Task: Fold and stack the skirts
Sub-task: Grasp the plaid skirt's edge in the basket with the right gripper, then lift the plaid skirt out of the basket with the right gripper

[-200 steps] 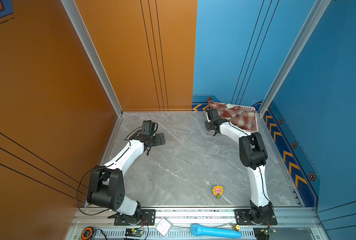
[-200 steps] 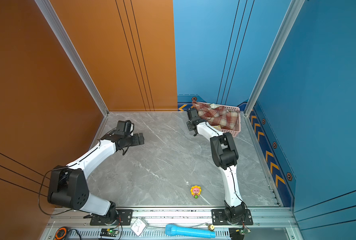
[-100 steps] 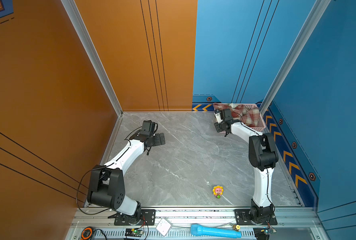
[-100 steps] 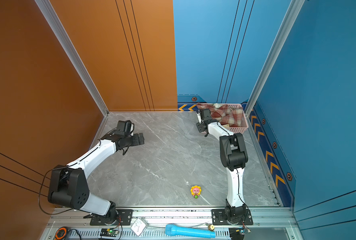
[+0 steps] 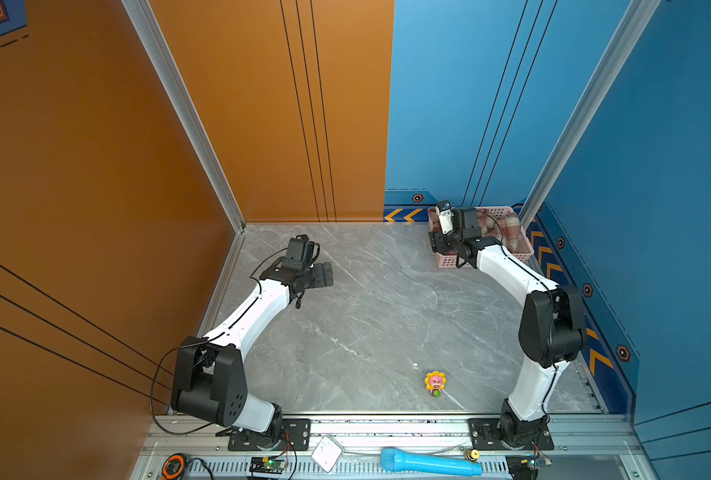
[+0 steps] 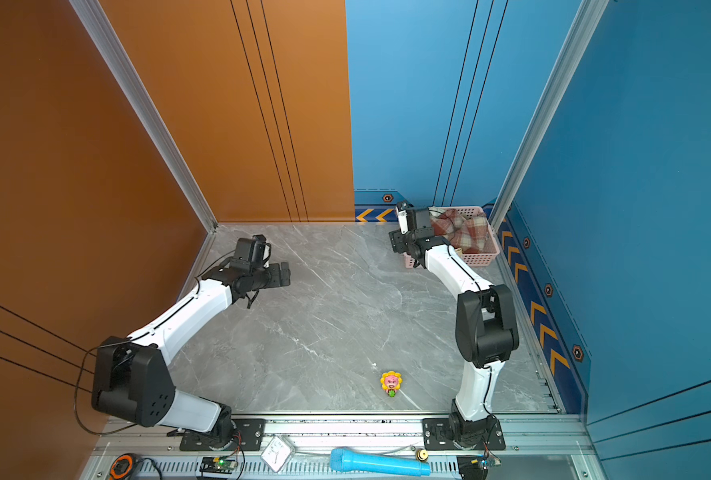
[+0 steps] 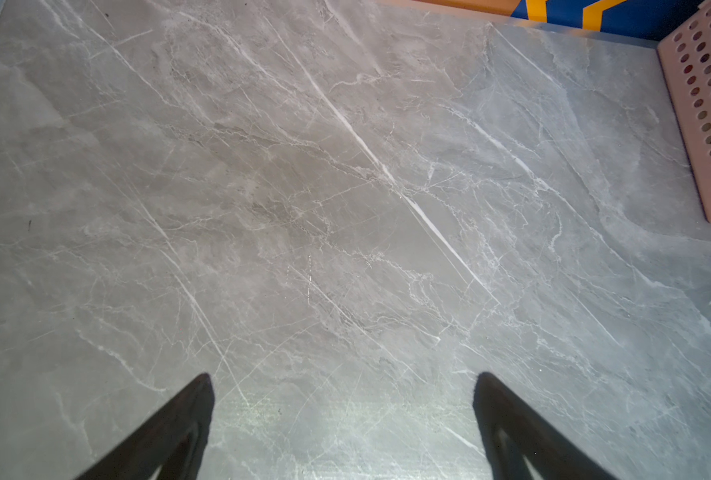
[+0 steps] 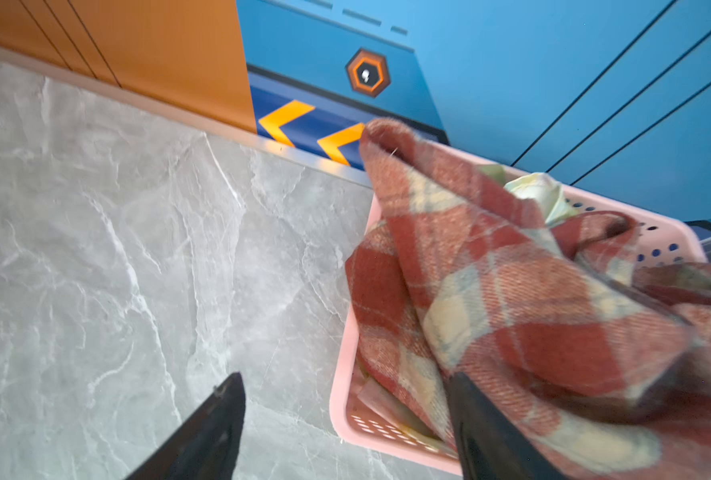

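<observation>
Shown by the right wrist view alone: right gripper (image 8: 345,376) with jaws apart, clamped on nothing. One finger over bare table (image 8: 117,249), the other at the basket (image 8: 341,395) corner, over a fold of the plaid skirt (image 8: 511,311); touching or not, cannot tell. Also there only: a pale cloth (image 8: 536,195) tucked behind the plaid, inside the basket.

Shown by the left wrist view alone: left gripper (image 7: 345,376) spread wide and empty above bare marble, with the basket wall well off to one side.

In both top views: plaid heaped in the basket, in the far right corner, close to the back and right walls. Right wrist over the basket's near-left corner, fingers visible at its left edge.

Counted: two arms, two grippers, one basket, one plaid skirt, one pale cloth, one flower toy (image 5: 435,383).

Open room: wide bare marble between the arms. Toy alone near the front edge, well apart from both grippers. Left gripper on the left half, nearer the middle than the left edge.
</observation>
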